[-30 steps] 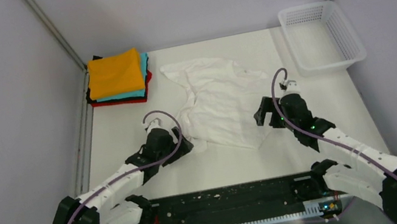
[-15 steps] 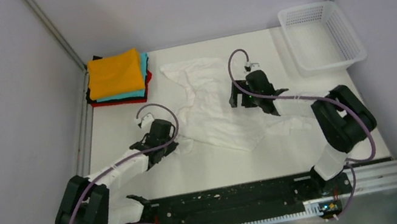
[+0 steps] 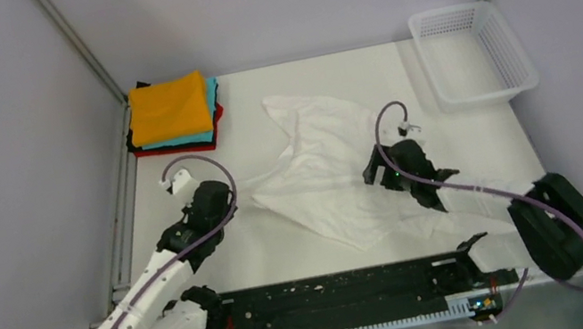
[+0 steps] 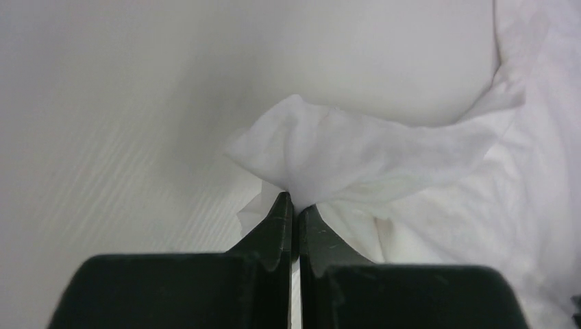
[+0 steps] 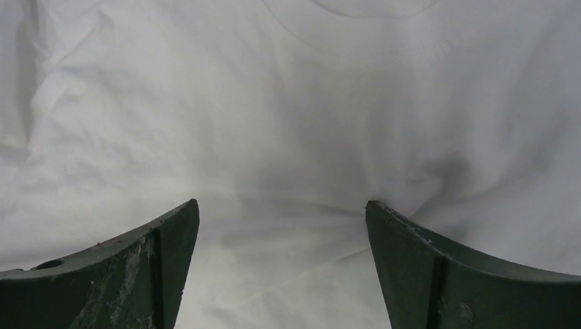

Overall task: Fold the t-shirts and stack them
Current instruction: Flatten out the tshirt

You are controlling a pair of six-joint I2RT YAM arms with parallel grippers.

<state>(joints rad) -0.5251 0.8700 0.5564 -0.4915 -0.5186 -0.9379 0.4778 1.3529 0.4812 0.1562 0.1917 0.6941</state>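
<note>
Though wrinkled, t-shirt (image 3: 322,179) edge (left end effector (image 4: 294,200))

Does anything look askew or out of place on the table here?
The white t-shirt lies wrinkled and stretched diagonally, not flat, one corner bunched in the shut left pincer. The folded stack in the far left corner looks tidy; nothing is spilled or damaged.

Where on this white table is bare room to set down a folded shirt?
One free patch of table lies between the wrinkled white t-shirt and the black near rail. Another lies right of that shirt, just nearer than the white mesh basket. The middle is crowded: the left gripper pinches the shirt's corner, and the open right gripper hovers over it.
</note>
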